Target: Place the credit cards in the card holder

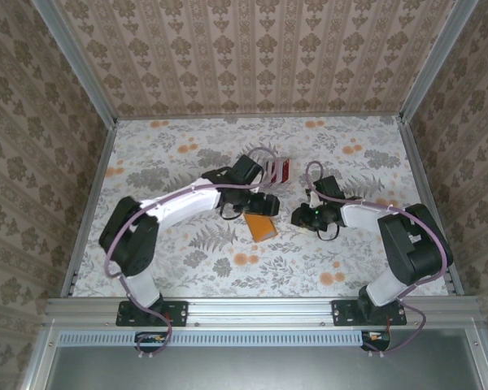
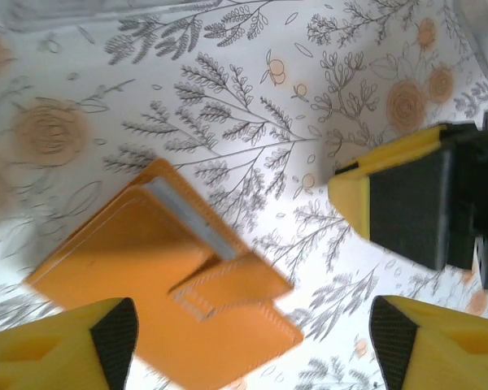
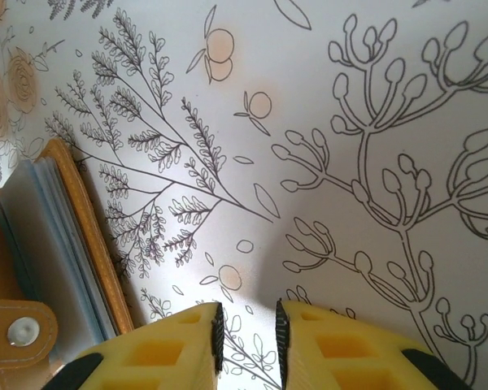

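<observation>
Orange holder (image 1: pixel 261 227) flat in the middle of the counter (image 1: pixel 187 146), a gripper on either side of it

From the top cam the left gripper (image 2: pixel 252 333) hangs just over the holder's far edge. Its wrist cam shows the yellow fingers (image 2: pixel 65 345) spread wide with nothing between them, the holder lying on the floral counter right under them. There's a pale grey edge (image 2: pixel 191 215) of plastic sleeves showing at the holder's side, plus a stitched tab across the front. The right gripper (image 3: pixel 248 333) sits low just to the holder's right. Its fingers are nearly pressed together, only a thin slit of counter showing between them, pinching nothing. Its cam catches the holder's open side with greyish plastic sleeves tucked in and a snap button (image 3: pixel 20 331) on the tab. The red and white striped cards (image 1: pixel 279 171) are further back, just past the left gripper, apart from the holder.
</observation>
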Robot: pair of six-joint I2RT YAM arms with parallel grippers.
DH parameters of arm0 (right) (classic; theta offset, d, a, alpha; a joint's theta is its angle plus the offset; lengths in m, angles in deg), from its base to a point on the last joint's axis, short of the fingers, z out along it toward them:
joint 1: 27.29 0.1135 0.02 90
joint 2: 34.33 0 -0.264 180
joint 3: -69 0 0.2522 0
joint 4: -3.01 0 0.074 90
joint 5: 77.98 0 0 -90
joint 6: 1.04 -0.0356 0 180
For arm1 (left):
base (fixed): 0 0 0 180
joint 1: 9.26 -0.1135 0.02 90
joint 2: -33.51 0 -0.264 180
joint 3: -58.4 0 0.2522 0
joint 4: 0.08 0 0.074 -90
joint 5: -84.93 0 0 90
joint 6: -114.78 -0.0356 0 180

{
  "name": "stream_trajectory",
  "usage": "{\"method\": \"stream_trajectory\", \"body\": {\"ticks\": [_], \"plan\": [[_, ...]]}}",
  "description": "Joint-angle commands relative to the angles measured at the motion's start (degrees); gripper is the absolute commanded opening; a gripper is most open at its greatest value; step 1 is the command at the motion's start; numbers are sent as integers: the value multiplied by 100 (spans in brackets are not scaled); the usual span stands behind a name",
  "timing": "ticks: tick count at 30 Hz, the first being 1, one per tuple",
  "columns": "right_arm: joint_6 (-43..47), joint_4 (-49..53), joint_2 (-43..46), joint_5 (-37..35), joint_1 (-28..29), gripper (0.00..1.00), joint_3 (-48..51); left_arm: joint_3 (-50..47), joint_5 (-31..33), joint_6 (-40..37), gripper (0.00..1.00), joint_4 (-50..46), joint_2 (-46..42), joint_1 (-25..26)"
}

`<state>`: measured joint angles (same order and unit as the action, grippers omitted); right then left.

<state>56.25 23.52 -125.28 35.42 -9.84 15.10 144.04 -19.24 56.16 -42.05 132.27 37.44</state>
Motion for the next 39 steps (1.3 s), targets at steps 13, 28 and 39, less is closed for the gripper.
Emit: {"method": "stream_trajectory", "body": {"ticks": [13, 28, 39], "plan": [[351, 444, -35, -238, 327, 27, -485, -855, 359, 27, 85, 92, 40, -47], [448, 449, -1181, 84, 738, 30, -1178, -194, -54, 573, 77, 473, 1027, -3], [-129, -269, -1565, 627, 1161, 25, -887, -555, -376, 1075, 70, 1646, 671, -27]]}}
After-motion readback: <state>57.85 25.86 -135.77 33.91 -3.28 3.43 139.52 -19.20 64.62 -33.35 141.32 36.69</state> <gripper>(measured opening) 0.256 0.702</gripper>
